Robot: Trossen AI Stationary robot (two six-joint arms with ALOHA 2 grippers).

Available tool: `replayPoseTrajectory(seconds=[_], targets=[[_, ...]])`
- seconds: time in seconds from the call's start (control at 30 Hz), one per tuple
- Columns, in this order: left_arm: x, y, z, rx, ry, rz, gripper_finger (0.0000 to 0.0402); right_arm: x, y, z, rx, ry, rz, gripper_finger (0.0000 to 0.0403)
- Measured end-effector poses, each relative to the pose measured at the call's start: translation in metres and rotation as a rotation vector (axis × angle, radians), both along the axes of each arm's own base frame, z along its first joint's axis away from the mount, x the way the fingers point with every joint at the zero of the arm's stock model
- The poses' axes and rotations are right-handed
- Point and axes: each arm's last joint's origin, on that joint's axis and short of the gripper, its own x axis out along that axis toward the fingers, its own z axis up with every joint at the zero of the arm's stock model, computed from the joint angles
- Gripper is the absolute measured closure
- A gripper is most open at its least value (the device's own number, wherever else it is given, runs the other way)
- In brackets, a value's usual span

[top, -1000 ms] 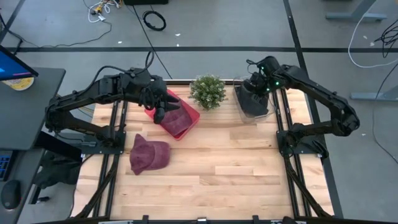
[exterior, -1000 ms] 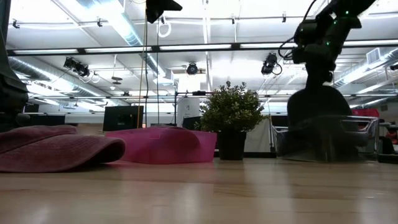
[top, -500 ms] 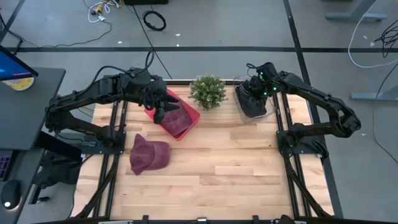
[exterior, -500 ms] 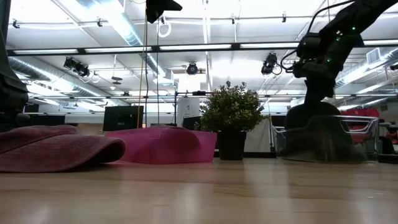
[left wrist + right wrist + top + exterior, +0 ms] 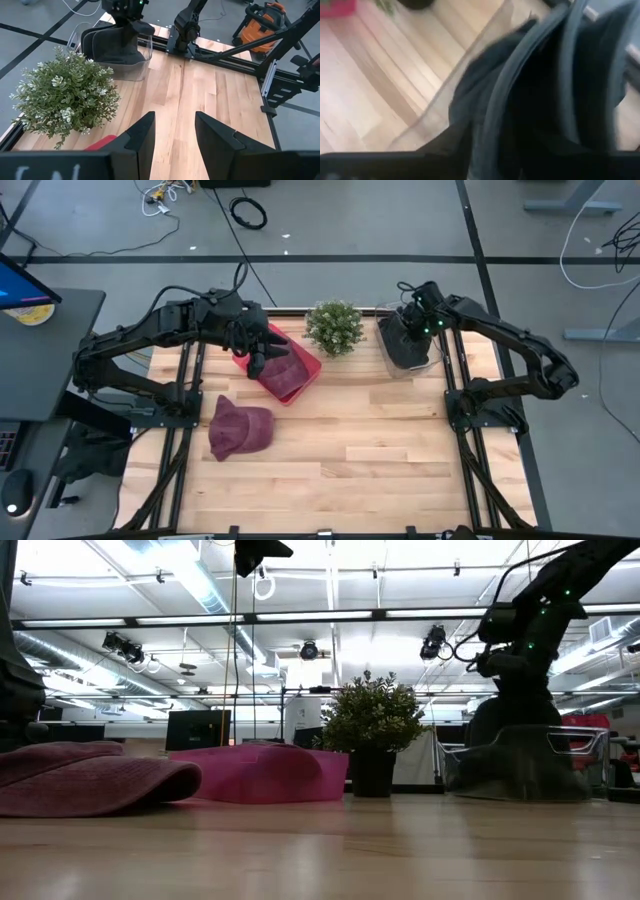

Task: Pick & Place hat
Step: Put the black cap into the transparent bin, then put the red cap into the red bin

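Over the clear bin (image 5: pixel 408 350) — right gripper (image 5: pixel 413 315), jaws unclear; left gripper (image 5: pixel 172 131) parted.

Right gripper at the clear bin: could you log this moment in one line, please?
right gripper: over clear bin | dark hat: in bin | left gripper: open, over pink tray

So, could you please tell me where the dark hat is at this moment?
In the high view, the dark hat sits in the clear bin at the table's far right, beside the potted plant, with the right end effector just above it.
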Motion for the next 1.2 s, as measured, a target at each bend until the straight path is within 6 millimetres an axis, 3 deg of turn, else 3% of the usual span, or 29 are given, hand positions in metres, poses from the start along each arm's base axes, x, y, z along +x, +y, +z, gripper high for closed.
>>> replayPoseTrajectory(seconds=[0.37,0.67,0.87,1.07,1.2], targets=[[0.000,0.000,0.000,0.001,0.000,-0.001,0.0260,0.001,0.000,0.049,-0.064,-0.058,0.018,0.0166],[-0.001,0.000,-0.003,-0.004,0.031,-0.001,0.0260,-0.004,0.005,0.118,-0.156,-0.099,-0.013,0.0161],[-0.003,-0.001,-0.006,-0.013,0.067,0.000,0.0259,-0.006,0.030,0.163,-0.158,-0.224,0.020,0.0217],[-0.006,-0.001,-0.010,-0.088,0.120,0.046,0.0259,0.000,0.067,0.176,-0.048,-0.386,0.167,0.0377],[-0.011,-0.002,-0.017,-0.178,0.196,0.103,0.0259,0.010,0.085,0.182,-0.026,-0.448,0.212,0.0381]])
